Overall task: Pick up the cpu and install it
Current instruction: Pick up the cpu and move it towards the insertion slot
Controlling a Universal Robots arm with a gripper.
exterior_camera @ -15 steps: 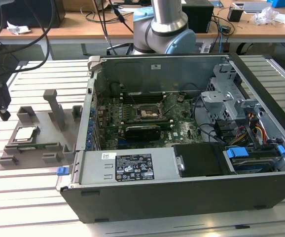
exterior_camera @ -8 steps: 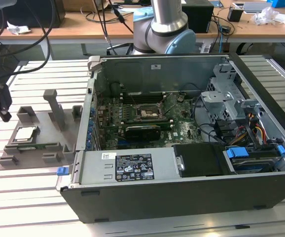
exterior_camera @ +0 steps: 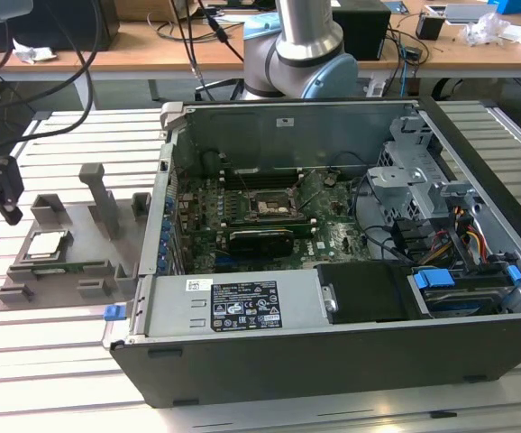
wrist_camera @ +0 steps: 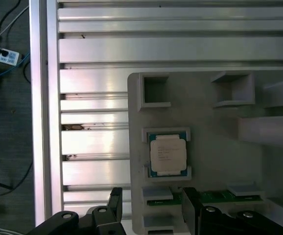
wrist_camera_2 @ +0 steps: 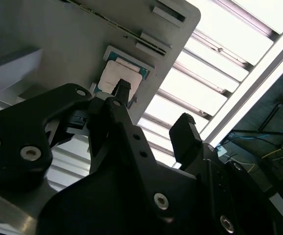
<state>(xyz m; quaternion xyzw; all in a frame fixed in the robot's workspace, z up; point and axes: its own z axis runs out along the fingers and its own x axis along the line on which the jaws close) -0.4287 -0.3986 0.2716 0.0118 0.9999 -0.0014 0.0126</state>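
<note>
Cpu point(wrist_camera: 168, 155) seated in grey fixture point(wrist_camera: 215, 147) recess near its edge, gripper point(wrist_camera_2: 154, 103) spread wide, empty, hovering apart

Work surface: a slatted aluminium table point(exterior_camera: 53, 361), pale and reflective, occupies the lower and left parts of the exterior view under even light. A wooden bench point(exterior_camera: 152, 41) runs along the top edge of the frame. It carries loose black cables point(exterior_camera: 188, 27), a black box point(exterior_camera: 365, 29) at upper centre-right and crumpled white material point(exterior_camera: 486, 27) at upper right. In the first wrist view, dark floor point(wrist_camera: 7, 147) lies beside the table's edge rail, with a white power strip point(wrist_camera: 2, 56) on it.
</note>
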